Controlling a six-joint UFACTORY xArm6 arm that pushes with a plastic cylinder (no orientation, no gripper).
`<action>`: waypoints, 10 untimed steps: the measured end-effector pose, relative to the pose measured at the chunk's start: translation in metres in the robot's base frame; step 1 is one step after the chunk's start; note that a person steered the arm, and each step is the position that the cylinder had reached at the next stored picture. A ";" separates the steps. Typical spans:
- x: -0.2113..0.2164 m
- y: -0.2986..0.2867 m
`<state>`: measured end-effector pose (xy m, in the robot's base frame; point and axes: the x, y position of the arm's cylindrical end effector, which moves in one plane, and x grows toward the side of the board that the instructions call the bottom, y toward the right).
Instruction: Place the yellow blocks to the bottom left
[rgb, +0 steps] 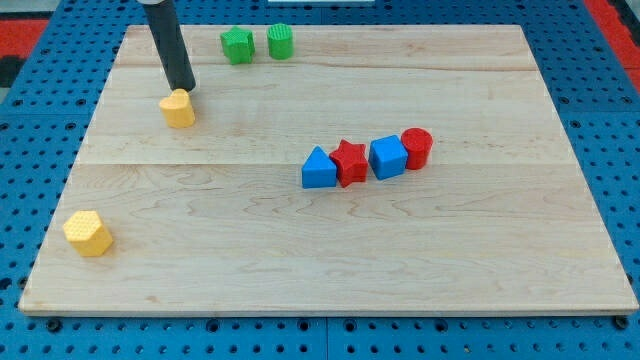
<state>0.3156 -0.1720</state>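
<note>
A yellow heart-shaped block (178, 109) lies at the upper left of the wooden board (330, 250). My tip (184, 89) is just above it in the view, touching or almost touching its top edge. A second yellow block, hexagonal (88, 233), lies near the board's bottom left corner, far from the tip.
Two green blocks, a star-like one (237, 46) and a round one (281, 41), sit at the view's top. A row of blue triangle (318, 169), red star (350, 162), blue cube (387, 157) and red cylinder (416, 148) lies right of centre.
</note>
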 end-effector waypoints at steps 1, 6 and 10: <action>0.003 0.030; 0.168 -0.061; 0.156 -0.047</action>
<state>0.4713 -0.2191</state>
